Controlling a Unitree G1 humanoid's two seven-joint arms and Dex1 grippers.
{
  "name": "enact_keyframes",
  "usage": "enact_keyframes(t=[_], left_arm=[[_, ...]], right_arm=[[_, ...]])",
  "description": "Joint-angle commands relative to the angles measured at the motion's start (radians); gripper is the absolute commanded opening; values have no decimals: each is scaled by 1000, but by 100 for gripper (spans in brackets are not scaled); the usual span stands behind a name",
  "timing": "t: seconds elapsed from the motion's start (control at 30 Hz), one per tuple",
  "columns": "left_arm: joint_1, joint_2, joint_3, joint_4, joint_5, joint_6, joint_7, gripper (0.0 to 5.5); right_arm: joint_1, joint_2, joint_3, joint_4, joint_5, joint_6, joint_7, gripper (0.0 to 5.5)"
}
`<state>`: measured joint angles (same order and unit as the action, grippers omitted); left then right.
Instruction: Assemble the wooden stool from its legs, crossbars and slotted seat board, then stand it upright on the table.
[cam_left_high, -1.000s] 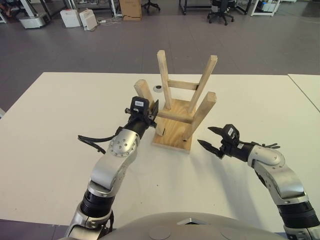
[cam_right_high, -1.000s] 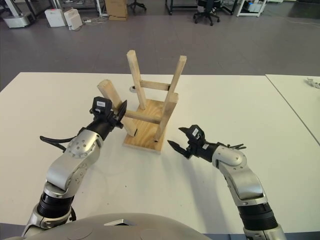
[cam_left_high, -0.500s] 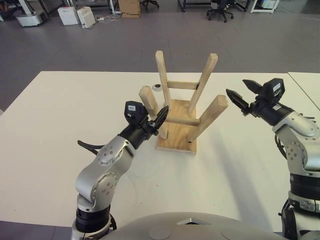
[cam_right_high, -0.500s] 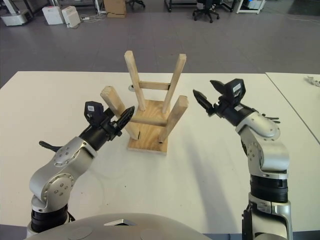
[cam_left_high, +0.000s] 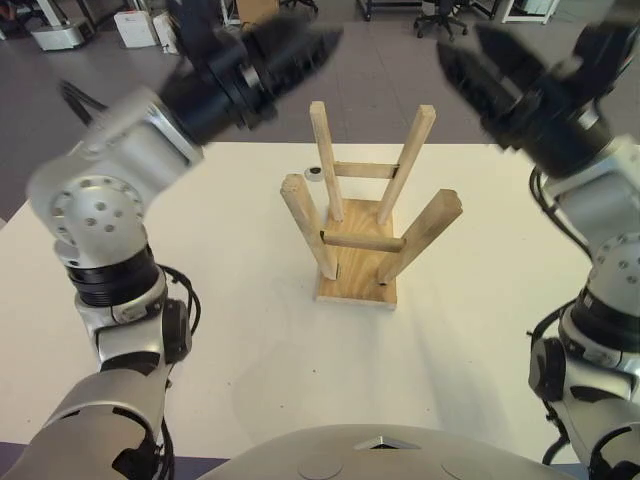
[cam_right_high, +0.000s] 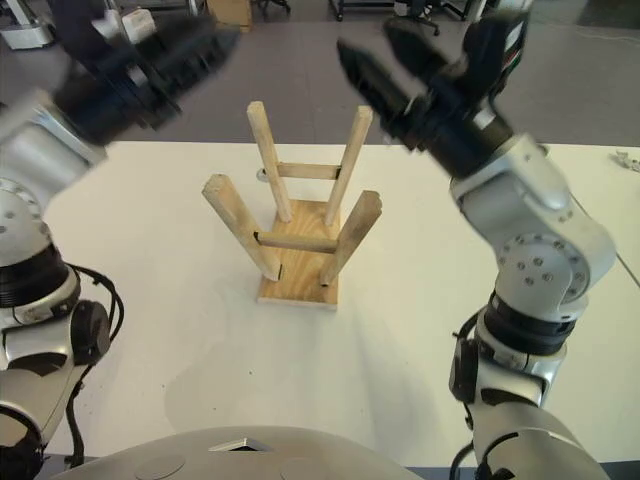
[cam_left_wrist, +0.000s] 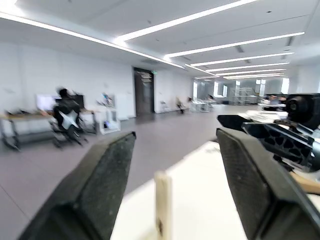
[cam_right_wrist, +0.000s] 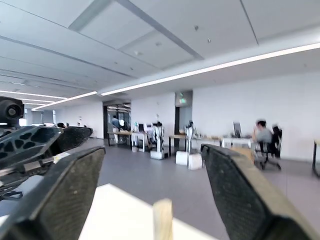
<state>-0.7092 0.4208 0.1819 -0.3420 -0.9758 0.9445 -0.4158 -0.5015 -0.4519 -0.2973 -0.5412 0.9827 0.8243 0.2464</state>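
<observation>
The wooden stool rests upside down on the white table, its seat board flat and its legs pointing up, joined by crossbars. My left gripper hangs open, high above the table, up and left of the stool. My right gripper is open too, high up and right of the stool. Neither touches the wood. In the left wrist view a leg tip shows between the spread fingers. The right wrist view has a leg tip between its own fingers.
A small round object lies on the table just behind the stool. A second table begins at the far right. Wide bare tabletop surrounds the stool. Beyond lies open floor with chairs and boxes.
Both arms have swung up from table height to well above the stool, grippers still open. The stool has stayed upside down in the same spot over the last half second.
</observation>
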Motion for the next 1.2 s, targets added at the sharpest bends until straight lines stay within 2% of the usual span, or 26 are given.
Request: enact_keyframes(t=[0.03, 0.1, 0.13, 0.27, 0.43, 0.5, 0.6, 0.67, 0.73, 0.8, 0.83, 0.93, 1.07, 1.13, 1.2], left_arm=[[334, -18, -251, 116, 199, -161, -152, 296], [424, -21, -325, 177, 294, -271, -202, 296], [392, -34, -301, 190, 278, -285, -201, 296], [189, -61, -188, 156, 135, -258, -157, 296], [-65, -18, -90, 38, 75, -216, -70, 296], [-110, -13, -56, 2, 33, -192, -41, 296], [-30, -14, -74, 29, 79, -204, -48, 296], [149, -46, -187, 76, 200, -274, -60, 296], [353, -85, -313, 147, 309, -368, -98, 296], [472, -92, -398, 166, 390, -459, -130, 296], [464, -94, -391, 129, 379, -466, -126, 296], [319, -81, -297, 92, 323, -469, -100, 296], [173, -59, -66, 120, 157, -437, -41, 296], [219, -28, 48, 138, 124, -432, -20, 296], [310, 22, 125, 147, 143, -431, -24, 296]], right_arm=[[213, -32, 148, 4, -79, 41, 34, 357], [282, -46, 233, 52, -174, 8, 63, 357], [273, -37, 227, 58, -171, -7, 67, 357], [186, -23, 139, 51, -84, -51, 81, 357], [-111, -77, -58, 136, 142, -68, 42, 357], [-140, -89, -65, 109, 199, -48, 12, 357], [-5, -67, 19, 48, 194, -11, 6, 357], [199, -73, 147, 60, 67, -28, 77, 357], [329, -62, 219, 123, -34, -78, 132, 357], [344, -40, 233, 147, -71, -123, 144, 357], [297, -23, 215, 146, -48, -133, 128, 357], [156, -10, 131, 124, 87, -145, 102, 357], [44, -51, -61, 273, 295, -143, 129, 357], [88, -114, 33, 398, 109, -172, 245, 357], [161, -163, 227, 492, -136, -247, 371, 357]])
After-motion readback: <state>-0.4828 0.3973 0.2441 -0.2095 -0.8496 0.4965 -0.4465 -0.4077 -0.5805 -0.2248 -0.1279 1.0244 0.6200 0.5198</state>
